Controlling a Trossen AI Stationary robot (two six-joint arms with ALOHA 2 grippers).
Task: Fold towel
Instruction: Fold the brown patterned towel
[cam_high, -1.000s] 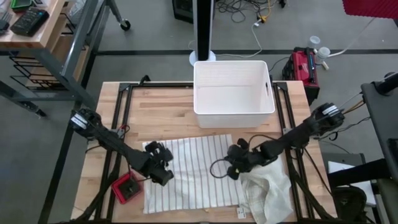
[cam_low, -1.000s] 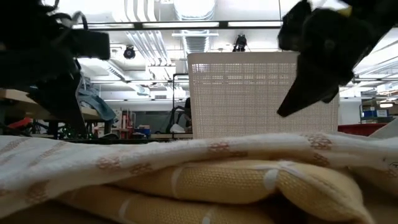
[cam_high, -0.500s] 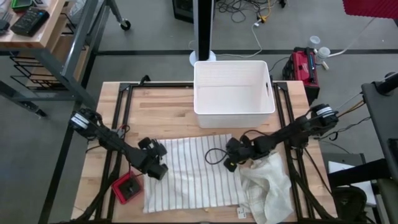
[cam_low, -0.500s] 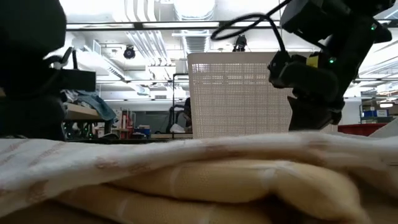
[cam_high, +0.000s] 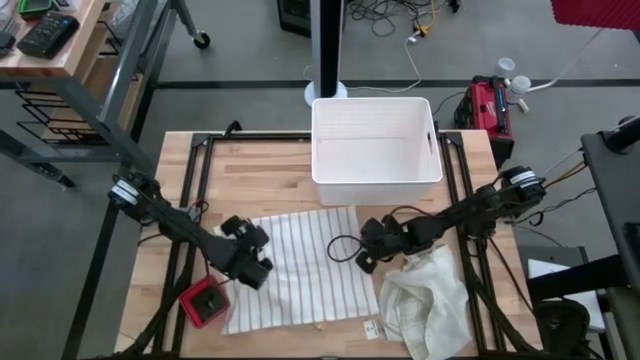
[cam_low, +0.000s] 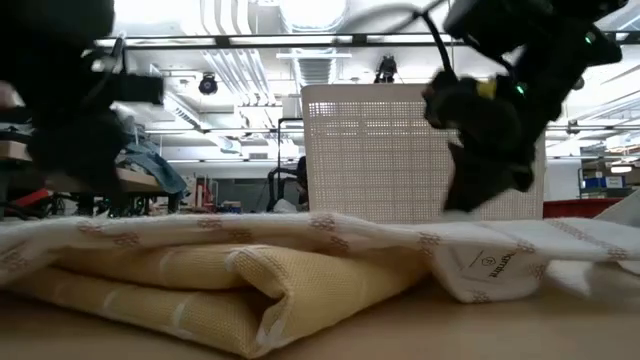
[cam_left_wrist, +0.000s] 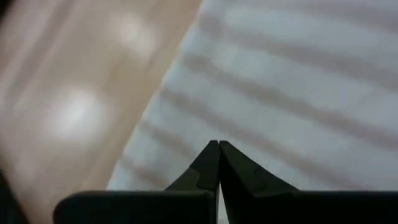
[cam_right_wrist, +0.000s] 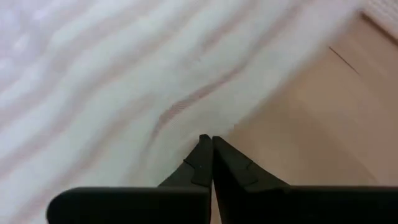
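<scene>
Striped cloth, white with thin dark lines: towel (cam_high: 300, 270) lying almost flat on table (cam_high: 250, 175), crooked, already folded, with layers under the top. Lies between the two grippers. Left gripper (cam_high: 252, 268) at its left edge, fingers pressed together, tips low over the stripes; cannot tell if any cloth is pinched. Right gripper (cam_high: 366, 254) at its right edge, also pressed together, tips at the hem where cloth meets wood. Near edge slanted, a small label showing by the near right corner. Thin, limp weave, lightly rippled. Just nearer than right gripper, a crumpled pile (cam_high: 425, 305) of other cloth. Ahead of both, white basket (cam_high: 375, 150).
</scene>
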